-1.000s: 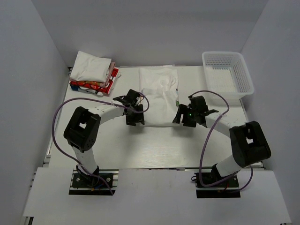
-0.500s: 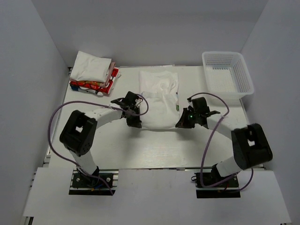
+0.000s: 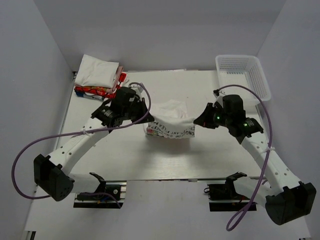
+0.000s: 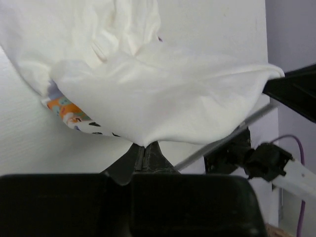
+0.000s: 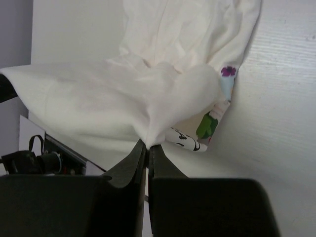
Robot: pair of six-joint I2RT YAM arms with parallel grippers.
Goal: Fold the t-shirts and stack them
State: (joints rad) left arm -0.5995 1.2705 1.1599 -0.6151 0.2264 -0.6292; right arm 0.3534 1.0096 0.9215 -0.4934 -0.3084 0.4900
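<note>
You have both grippers on one white t-shirt [image 3: 169, 111]. Your left gripper [image 4: 145, 149] has its jaws pinched tight on one edge of the cloth. Your right gripper [image 5: 147, 147] is clamped the same way on the opposite edge. The shirt hangs stretched between the two over the middle of the table [image 3: 165, 165] and sags in the centre. Its lower fold shows a line of dark lettering, and the wrist views pick up small orange, green and purple prints there. You cannot tell whether the lowest part touches the table.

In the far left corner sits a stack of folded t-shirts [image 3: 97, 72], with a white one on top and red patterned cloth showing beneath. A white mesh basket [image 3: 261, 82] stands in the far right corner, well apart from the shirt you hold.
</note>
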